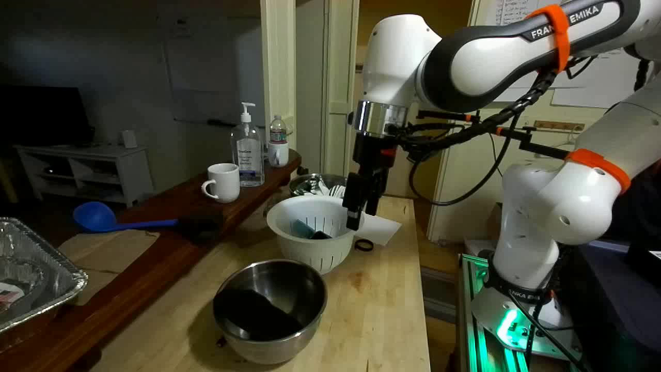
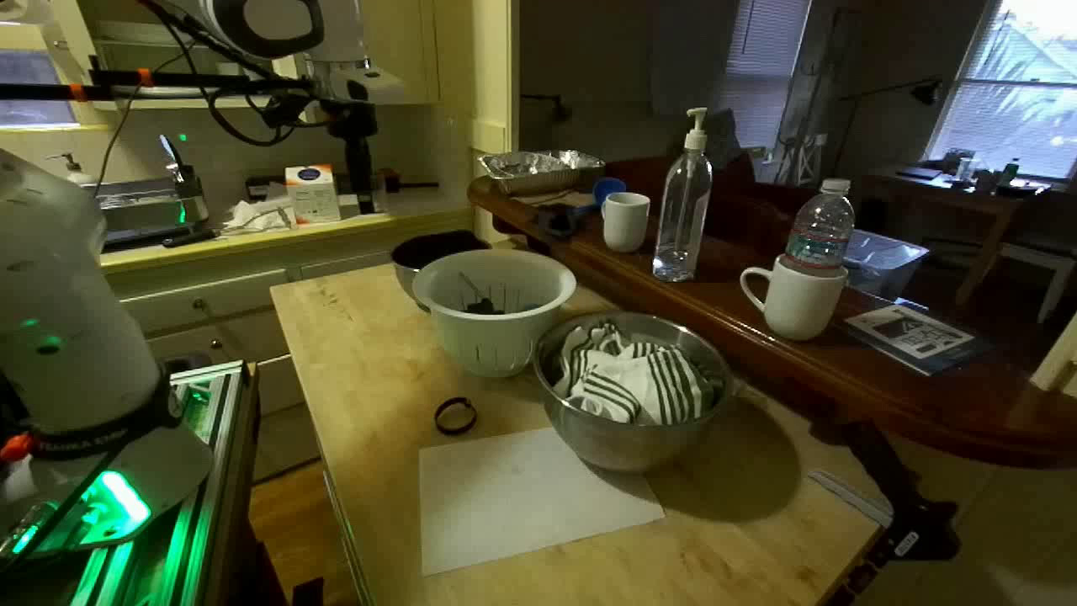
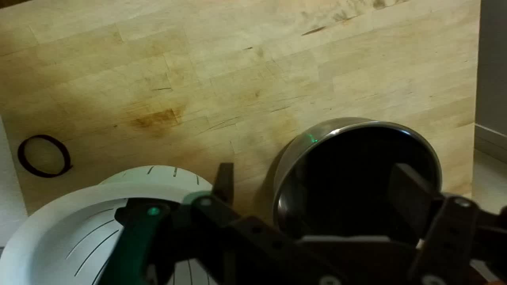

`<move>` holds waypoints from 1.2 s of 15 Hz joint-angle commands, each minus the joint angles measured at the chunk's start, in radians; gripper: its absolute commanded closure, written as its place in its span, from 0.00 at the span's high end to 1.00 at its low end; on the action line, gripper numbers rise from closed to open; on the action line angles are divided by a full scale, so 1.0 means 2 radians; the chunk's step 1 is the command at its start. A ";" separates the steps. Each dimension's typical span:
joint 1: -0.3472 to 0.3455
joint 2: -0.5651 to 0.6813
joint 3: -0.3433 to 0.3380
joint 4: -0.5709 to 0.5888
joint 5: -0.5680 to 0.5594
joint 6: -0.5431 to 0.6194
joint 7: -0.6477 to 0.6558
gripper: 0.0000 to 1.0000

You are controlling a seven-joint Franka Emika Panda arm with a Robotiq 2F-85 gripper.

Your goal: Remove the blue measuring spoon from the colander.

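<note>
The white colander [image 1: 315,256] stands on the wooden table, and it also shows in an exterior view [image 2: 492,341] and at the lower left of the wrist view [image 3: 51,225]. Inside it are a teal-blue piece [image 1: 302,229] and a dark piece [image 1: 321,235]. I cannot tell which of these, if any, is the blue measuring spoon. In the wrist view a dark green piece [image 3: 134,241] shows in the colander, partly hidden by my gripper. My gripper [image 3: 313,174] is open and empty, raised above the table beside the colander; it also shows in both exterior views [image 1: 361,214] [image 2: 363,198].
A steel bowl [image 1: 310,320] with a dark inside stands beside the colander. Another steel bowl [image 2: 631,438] holds striped cloth. A black ring [image 2: 455,416] and white paper [image 2: 530,505] lie on the table [image 1: 382,310]. Mugs, bottles and a blue ladle [image 1: 95,217] are on the ledge.
</note>
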 commanded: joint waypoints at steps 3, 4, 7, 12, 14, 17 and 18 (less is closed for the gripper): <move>0.001 0.000 -0.001 0.001 -0.001 -0.001 0.000 1.00; 0.001 0.000 -0.001 0.001 -0.001 -0.001 0.000 1.00; 0.001 0.000 -0.001 0.001 -0.001 -0.001 0.000 1.00; -0.027 0.002 -0.002 -0.009 -0.003 0.014 0.044 1.00; -0.055 0.009 -0.006 -0.015 -0.012 0.022 0.075 1.00; -0.083 0.020 -0.022 -0.021 -0.012 0.028 0.082 1.00; -0.099 0.023 -0.029 -0.024 -0.012 0.022 0.099 1.00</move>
